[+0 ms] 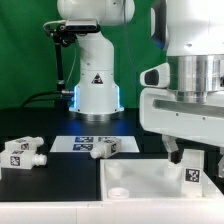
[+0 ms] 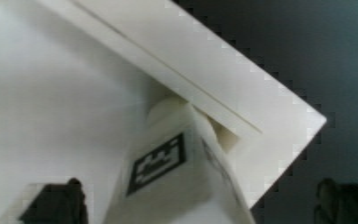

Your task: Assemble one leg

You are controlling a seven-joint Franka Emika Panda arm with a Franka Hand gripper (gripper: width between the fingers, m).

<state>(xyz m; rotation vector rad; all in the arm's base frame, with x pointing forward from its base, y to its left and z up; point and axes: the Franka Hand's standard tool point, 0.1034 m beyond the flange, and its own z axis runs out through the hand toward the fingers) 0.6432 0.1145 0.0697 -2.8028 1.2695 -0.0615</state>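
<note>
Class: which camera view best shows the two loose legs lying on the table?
The exterior view: both loose legs lie whole there, at its left beside the marker board. The wrist view shows neither, only a tagged leg against the white panel.

White, rounded arm [image 1: 95,60] – glossy shell, black triangle mark, blue glow at base, black cable.

Black table [image 1: 30,185], dark and matte. Directly on it: marker board [image 1: 85,143], thin, flat, tagged, just in front of the robot base [image 1: 97,90]. One leg [image 1: 105,150] overlapping the marker board's near edge, on its side. Two more tagged legs [image 1: 22,152] on the exterior view's left of the marker board, close together. Large white panel [image 1: 150,185] nearer the camera than the marker board, round hole showing.
</note>
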